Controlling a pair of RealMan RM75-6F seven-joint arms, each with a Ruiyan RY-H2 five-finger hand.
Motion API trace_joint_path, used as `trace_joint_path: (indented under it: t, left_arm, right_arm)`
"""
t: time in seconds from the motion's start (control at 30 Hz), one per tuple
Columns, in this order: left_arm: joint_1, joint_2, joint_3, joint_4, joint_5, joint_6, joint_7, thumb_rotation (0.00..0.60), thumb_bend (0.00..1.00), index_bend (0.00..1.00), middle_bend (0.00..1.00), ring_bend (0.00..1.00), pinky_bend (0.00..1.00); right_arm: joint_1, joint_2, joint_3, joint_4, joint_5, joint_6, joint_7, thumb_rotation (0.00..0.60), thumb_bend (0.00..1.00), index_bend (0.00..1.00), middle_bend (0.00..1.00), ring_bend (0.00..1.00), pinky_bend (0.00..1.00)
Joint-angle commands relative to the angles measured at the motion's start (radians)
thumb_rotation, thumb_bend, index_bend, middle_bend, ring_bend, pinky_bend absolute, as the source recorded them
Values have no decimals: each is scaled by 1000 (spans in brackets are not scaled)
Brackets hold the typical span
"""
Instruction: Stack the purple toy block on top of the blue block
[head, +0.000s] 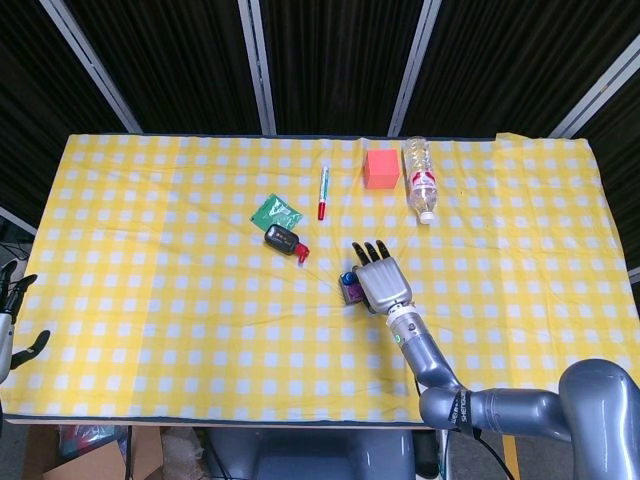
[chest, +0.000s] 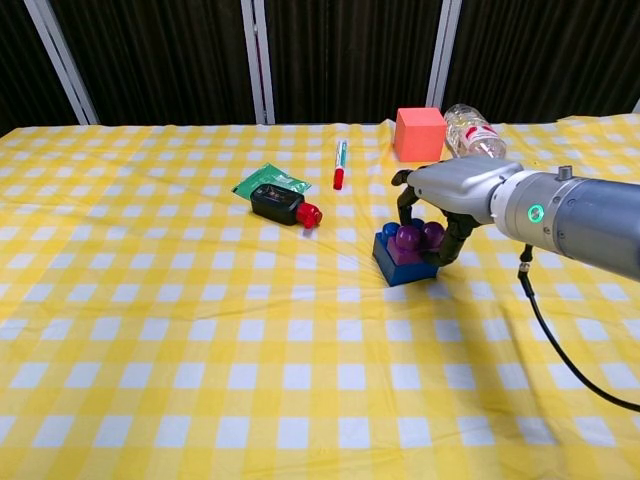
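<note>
Across the yellow checked tablecloth (chest: 150, 330) we saw our right hand (chest: 450, 195) arched palm-down, gripping the purple toy block (chest: 415, 240) atop the blue block (chest: 400, 262), while only the head view caught our empty, spread left hand (head: 12, 320).

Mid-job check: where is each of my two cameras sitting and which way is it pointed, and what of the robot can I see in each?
Head view: high above the near table edge, looking steeply down on the yellow checked cloth; shows the right hand and arm over the blocks, and the left hand off the table's left edge.
Chest view: low at the near edge, looking across the table toward the dark curtain; shows only the right hand and forearm.
Both share the right hand, purple block on the blue block, red cube and bottle.
</note>
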Motion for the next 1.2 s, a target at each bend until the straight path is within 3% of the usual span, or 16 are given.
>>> trace_joint_path:
  t: [0.03,0.87,1.2]
  left_arm:
    - [1,0,0,0,0,1,0,600,271,159,8,0,120]
    - [4,3,-1,-3,2,6,-3,600,271,160,8,0,120]
    - [4,2,-1,-3,2,6,-2,600,271,160,8,0,120]
  right_arm:
    - [0,3,-2,-6,4,6,-8,600,387,19,0,0,0]
    - [5,43,-4,-117,7,79,-70,600,388,0,0,0,0]
    - [-1,43,18,-131,-23,85,-32,600,387,0,0,0,0]
